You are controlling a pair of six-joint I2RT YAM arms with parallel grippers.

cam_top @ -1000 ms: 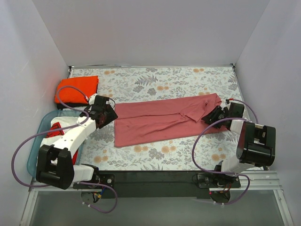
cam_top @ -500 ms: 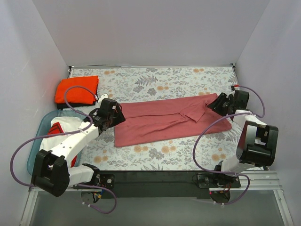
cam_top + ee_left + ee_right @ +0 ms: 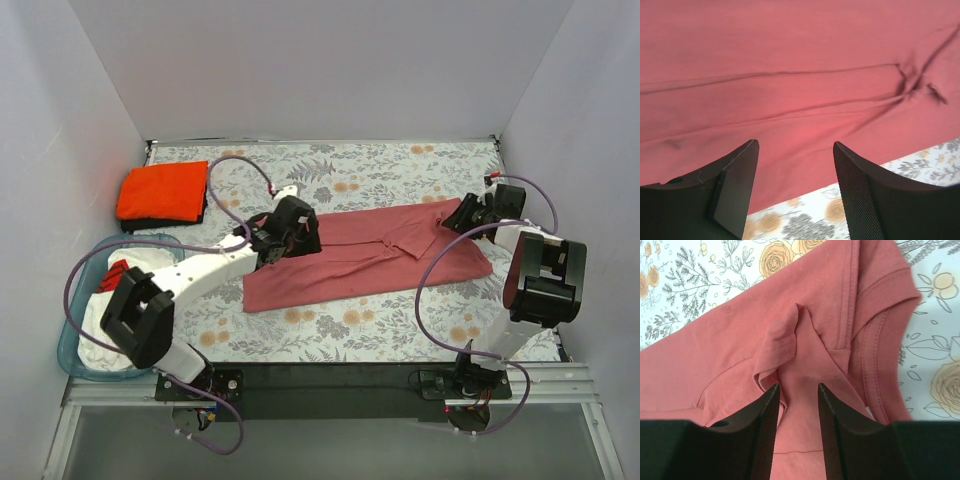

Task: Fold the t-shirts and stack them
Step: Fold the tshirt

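Top view: rose-red t-shirt (image 3: pixel 370 262) lies flat as a long strip, folded lengthwise, across the mid of the floral table cover (image 3: pixel 400 165). L gripper (image 3: pixel 296 228) sits over the strip's left part. R gripper (image 3: pixel 463 216) is at its right end, by the collar. Orange t-shirt (image 3: pixel 163 188) sits folded in the far-left corner, on top of the black t-shirt (image 3: pixel 165 221), of which only a dark edge shows. Blue bin (image 3: pixel 66 335) at near left holds white and red cloth.

L wrist view: both fingers (image 3: pixel 735 190) stand wide apart above the rose-red shirt, nothing between them. Below them the cloth runs in long shallow creases w/ a small pucker at upper right. A bit of floral cover shows at the bottom edge.

R wrist view: fingers (image 3: pixel 832 430) stand part-way apart, w/ a narrow gap. Flat shirt cloth shows through the gap and nothing is pinched. Can't tell if the tips touch the cloth. Just ahead of the tips a small ridge of fabric bunches up. The ribbed collar curves at right.
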